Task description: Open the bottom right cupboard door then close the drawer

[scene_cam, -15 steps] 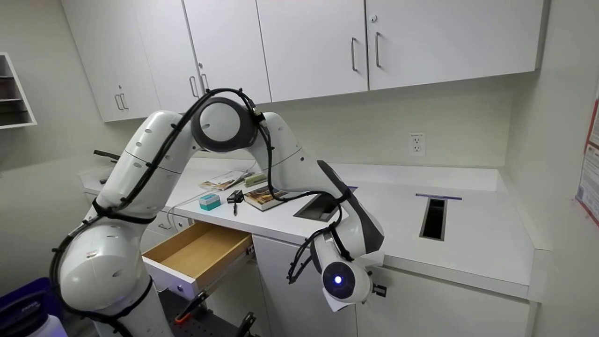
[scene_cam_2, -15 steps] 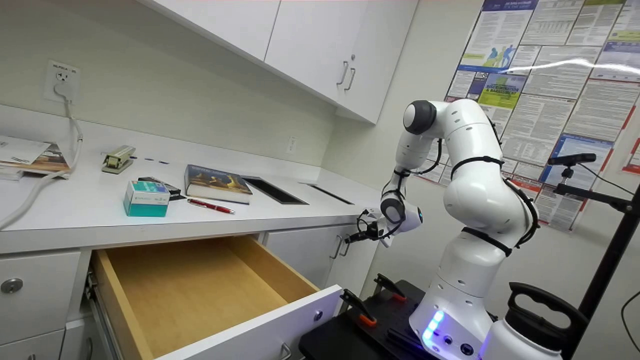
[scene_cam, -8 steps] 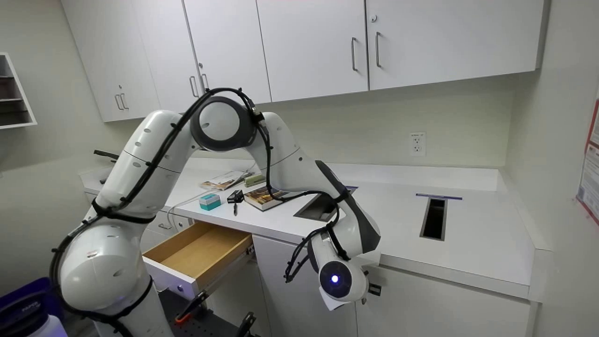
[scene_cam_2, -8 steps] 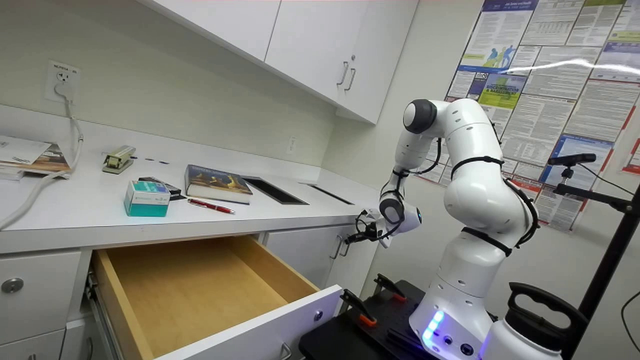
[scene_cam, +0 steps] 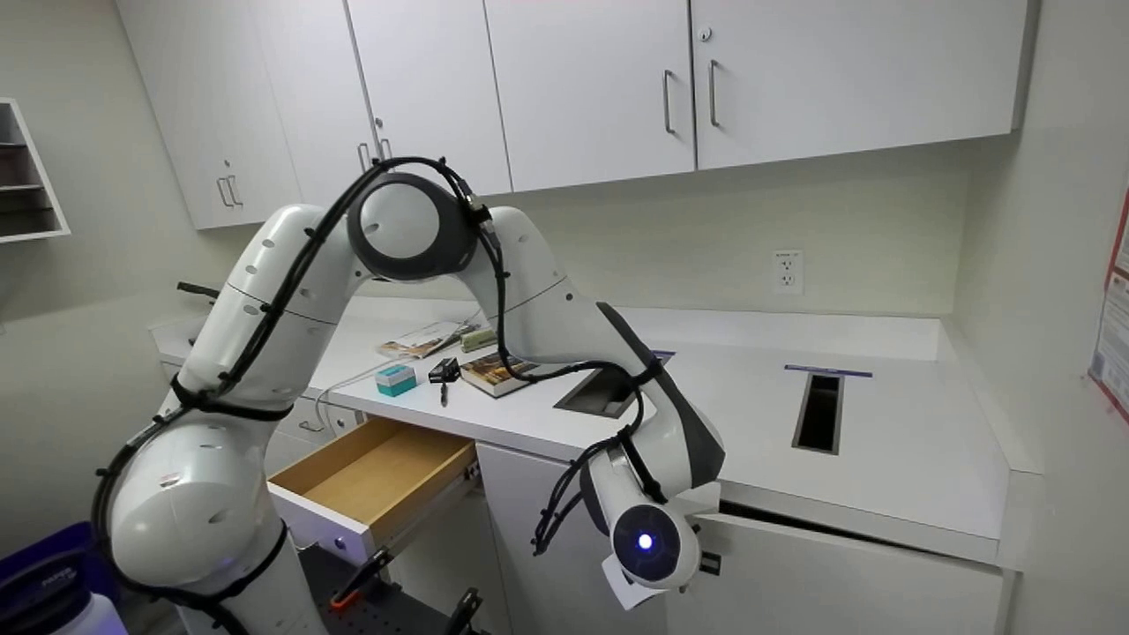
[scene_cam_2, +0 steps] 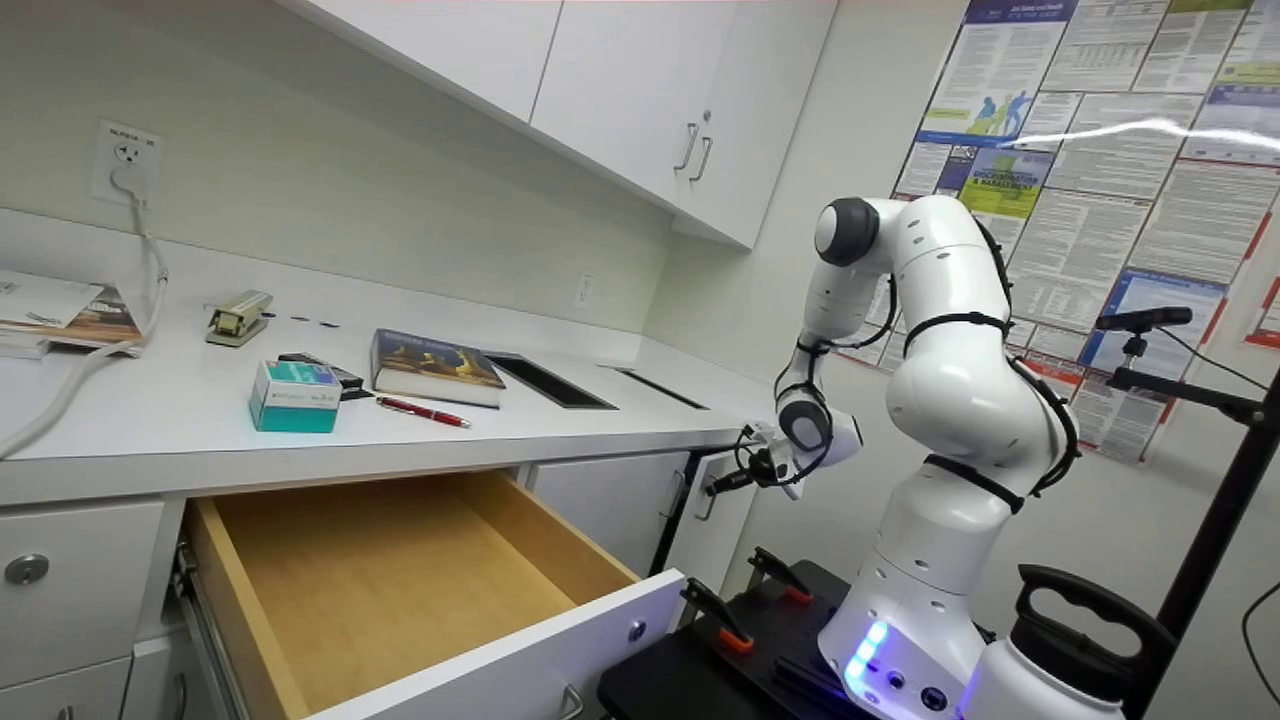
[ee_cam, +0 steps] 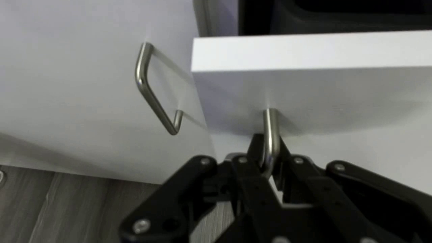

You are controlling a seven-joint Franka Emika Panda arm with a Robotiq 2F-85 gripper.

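Claw (ee_cam: 270, 150): pinching a rounded metal handle (ee_cam: 271, 126)
Cupboard door (ee_cam: 337, 111): flat, white, ajar, at claw's two o'clock, wrist view
Drawer (scene_cam_2: 400, 575): pale wood, open

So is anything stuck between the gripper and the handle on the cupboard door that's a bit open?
Nothing visible is: in the wrist view, the gripper is shut on the silver bar handle of the bottom right cupboard door, which stands ajar. The neighbouring door's handle is off to the side, not between them.
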